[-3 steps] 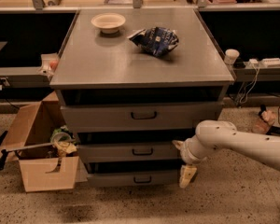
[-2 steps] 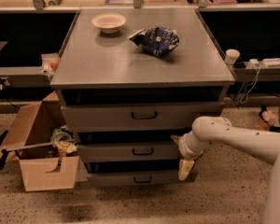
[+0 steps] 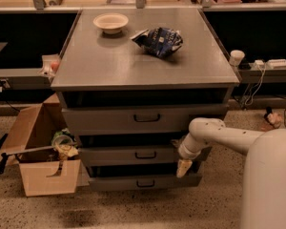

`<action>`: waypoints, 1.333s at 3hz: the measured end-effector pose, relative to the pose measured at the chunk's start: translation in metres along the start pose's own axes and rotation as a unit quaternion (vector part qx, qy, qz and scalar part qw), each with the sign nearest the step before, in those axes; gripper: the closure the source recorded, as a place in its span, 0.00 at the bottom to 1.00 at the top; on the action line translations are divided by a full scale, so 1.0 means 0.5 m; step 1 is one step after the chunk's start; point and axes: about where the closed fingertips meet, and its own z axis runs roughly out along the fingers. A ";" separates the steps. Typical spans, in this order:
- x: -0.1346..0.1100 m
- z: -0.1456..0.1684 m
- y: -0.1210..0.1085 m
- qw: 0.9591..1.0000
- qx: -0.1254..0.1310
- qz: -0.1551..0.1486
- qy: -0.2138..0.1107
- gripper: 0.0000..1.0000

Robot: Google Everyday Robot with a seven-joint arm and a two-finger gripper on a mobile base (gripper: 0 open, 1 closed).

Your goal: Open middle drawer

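1. The middle drawer (image 3: 119,155) is sitting second of three below the tabletop's (image 3: 133,66) front edge. Its front is lying roughly in line with its neighbours, so I am judging it not yet pulled out. Its handle (image 3: 145,154) is hanging untouched at centre.
2. The hand (image 3: 183,168) is pointing downward at the drawer front's right end, below the tabletop's front right corner. Apart or together: apart.
3. Change over the last second: the hand is creeping leftward and slightly downward, while the drawer is not moving.
4. Reading: the approach is continuing, and no pull is starting.
5. A bowl (image 3: 110,22) is resting near the far left corner, and a crisp bag (image 3: 158,40) is lying right of it.
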 end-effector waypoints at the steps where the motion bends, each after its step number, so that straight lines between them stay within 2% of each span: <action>1: 0.003 0.024 0.020 1.000 -0.007 0.003 -0.007 0.39; 3: -0.004 0.004 0.012 1.000 -0.007 0.003 -0.007 0.86; 4: -0.006 -0.003 0.011 1.000 -0.007 0.003 -0.008 1.00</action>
